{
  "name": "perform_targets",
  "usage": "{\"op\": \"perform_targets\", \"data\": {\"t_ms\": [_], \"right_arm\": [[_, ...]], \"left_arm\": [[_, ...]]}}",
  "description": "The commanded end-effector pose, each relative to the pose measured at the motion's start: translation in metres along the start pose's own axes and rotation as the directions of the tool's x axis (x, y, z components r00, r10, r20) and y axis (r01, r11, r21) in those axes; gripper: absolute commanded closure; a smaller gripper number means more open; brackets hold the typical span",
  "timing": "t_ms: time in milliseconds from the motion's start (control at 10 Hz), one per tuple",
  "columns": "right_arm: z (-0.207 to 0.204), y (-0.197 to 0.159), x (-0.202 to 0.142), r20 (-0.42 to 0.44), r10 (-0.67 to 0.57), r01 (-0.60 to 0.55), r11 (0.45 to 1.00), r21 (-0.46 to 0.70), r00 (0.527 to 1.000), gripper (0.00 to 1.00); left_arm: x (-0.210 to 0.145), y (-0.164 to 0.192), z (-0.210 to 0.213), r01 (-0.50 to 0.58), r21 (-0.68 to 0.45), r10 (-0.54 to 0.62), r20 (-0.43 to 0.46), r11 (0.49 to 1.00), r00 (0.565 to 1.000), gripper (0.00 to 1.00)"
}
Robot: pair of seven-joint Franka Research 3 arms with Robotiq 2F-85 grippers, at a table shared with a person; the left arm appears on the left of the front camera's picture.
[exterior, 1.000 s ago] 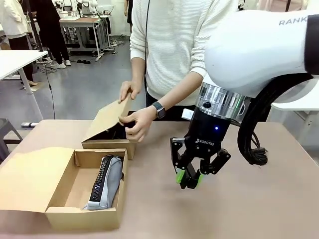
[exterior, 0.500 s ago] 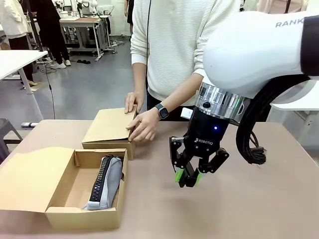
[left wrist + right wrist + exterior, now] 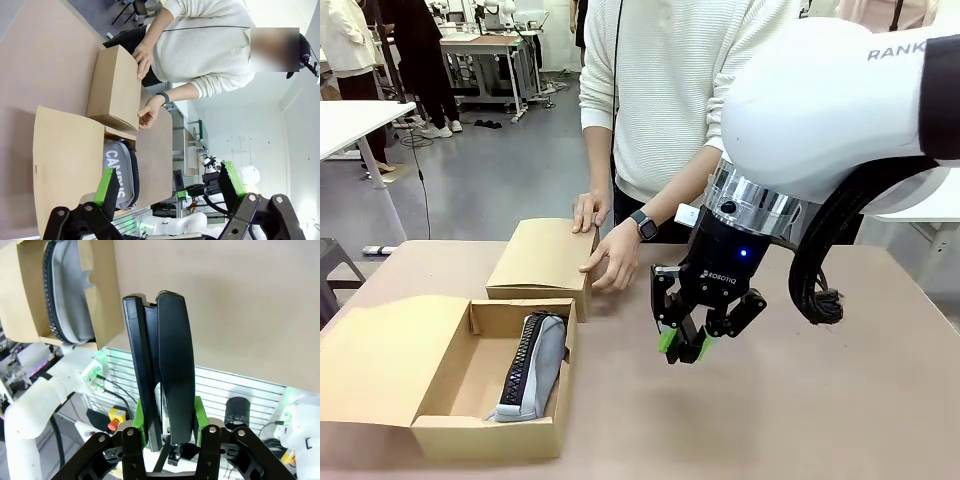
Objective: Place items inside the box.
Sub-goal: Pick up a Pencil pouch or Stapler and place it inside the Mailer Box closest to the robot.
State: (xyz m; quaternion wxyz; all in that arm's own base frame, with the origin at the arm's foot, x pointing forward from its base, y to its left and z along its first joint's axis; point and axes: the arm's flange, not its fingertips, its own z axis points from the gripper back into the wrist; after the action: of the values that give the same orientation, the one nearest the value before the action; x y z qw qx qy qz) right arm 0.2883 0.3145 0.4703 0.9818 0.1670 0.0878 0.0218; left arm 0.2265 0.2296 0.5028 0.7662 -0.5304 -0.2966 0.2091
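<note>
A tan table [image 3: 820, 410] stands in a workshop with other benches behind it, and a person [image 3: 660, 90] in a white sweater is at its far side. My right gripper [image 3: 682, 348] hangs above the middle of the table, pointing down, with its jaws drawn well in. From the front, what sits between the green pads is just a dark sliver. My right wrist camera shows it plainly as a black stapler [image 3: 162, 350], clamped near one end and standing out lengthwise past my fingertips. My left gripper [image 3: 169, 182] is spread wide with nothing between its pads, looking down on the boxes.

At the near left of the table lies an open cardboard box [image 3: 485, 438] with its flap laid out flat and a grey pencil case [image 3: 535, 365] inside. The front view gives its zip side, while my left wrist camera reads the white "CAMPUS" lettering. Just behind it sits a closed box [image 3: 540, 255]. One hand [image 3: 588, 212] rests on its far edge, and the other hand [image 3: 613, 262], with a watch [image 3: 642, 223] at the wrist, is against its right side.
</note>
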Motion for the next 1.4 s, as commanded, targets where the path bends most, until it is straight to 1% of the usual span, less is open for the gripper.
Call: {"op": "perform_targets", "data": {"t_ms": [0, 200, 400, 500, 600, 700, 800, 900, 1000, 1100, 1200, 1300], "right_arm": [[-0.005, -0.006, -0.002, 0.022, 0.021, -0.022, 0.999, 0.042, 1.0, 0.59], [-0.005, -0.006, -0.002, 0.032, 0.009, -0.01, 0.999, 0.042, 0.999, 0.59], [-0.004, -0.006, -0.003, 0.064, -0.005, 0.001, 0.998, 0.067, 0.998, 0.59], [-0.004, 0.002, -0.002, 0.064, 0.029, -0.036, 0.992, 0.118, 0.998, 0.59], [-0.009, 0.017, 0.001, 0.045, 0.073, -0.079, 0.984, 0.16, 0.996, 0.59], [-0.017, 0.045, 0.009, 0.055, 0.067, -0.078, 0.971, 0.227, 0.996, 0.59], [-0.026, 0.079, 0.018, 0.074, 0.088, -0.105, 0.954, 0.279, 0.993, 0.59], [-0.034, 0.11, 0.019, 0.066, 0.142, -0.156, 0.938, 0.31, 0.988, 0.59], [-0.044, 0.14, 0.019, 0.077, 0.178, -0.194, 0.929, 0.315, 0.981, 0.59], [-0.056, 0.167, 0.02, 0.06, 0.226, -0.233, 0.924, 0.303, 0.972, 0.59], [-0.072, 0.191, 0.025, 0.072, 0.213, -0.225, 0.926, 0.305, 0.974, 0.59], [-0.085, 0.207, 0.025, 0.071, 0.222, -0.233, 0.919, 0.317, 0.972, 0.59]], "left_arm": [[0.0, 0.0, -0.001, 0.015, -0.028, -0.015, 0.01, 0.999, 1.0, 0.0], [0.0, 0.0, -0.001, 0.015, -0.028, -0.015, 0.01, 0.999, 1.0, 0.0], [0.0, 0.0, -0.001, 0.015, -0.028, -0.015, 0.01, 0.999, 1.0, 0.0], [0.0, 0.0, -0.001, 0.015, -0.028, -0.015, 0.01, 0.999, 1.0, 0.0], [0.0, 0.0, -0.001, 0.015, -0.028, -0.015, 0.01, 0.999, 1.0, 0.0], [0.0, 0.0, -0.001, 0.015, -0.028, -0.015, 0.01, 0.999, 1.0, 0.0], [0.0, 0.0, -0.001, 0.015, -0.028, -0.015, 0.01, 0.999, 1.0, 0.0], [0.0, 0.0, -0.001, 0.015, -0.028, -0.015, 0.01, 0.999, 1.0, 0.0], [0.0, 0.0, -0.001, 0.015, -0.028, -0.015, 0.01, 0.999, 1.0, 0.0], [0.0, 0.0, -0.001, 0.015, -0.028, -0.015, 0.01, 0.999, 1.0, 0.0], [0.0, 0.0, -0.001, 0.015, -0.028, -0.015, 0.01, 0.999, 1.0, 0.0], [0.0, 0.0, -0.001, 0.015, -0.028, -0.015, 0.01, 0.999, 1.0, 0.0]]}}
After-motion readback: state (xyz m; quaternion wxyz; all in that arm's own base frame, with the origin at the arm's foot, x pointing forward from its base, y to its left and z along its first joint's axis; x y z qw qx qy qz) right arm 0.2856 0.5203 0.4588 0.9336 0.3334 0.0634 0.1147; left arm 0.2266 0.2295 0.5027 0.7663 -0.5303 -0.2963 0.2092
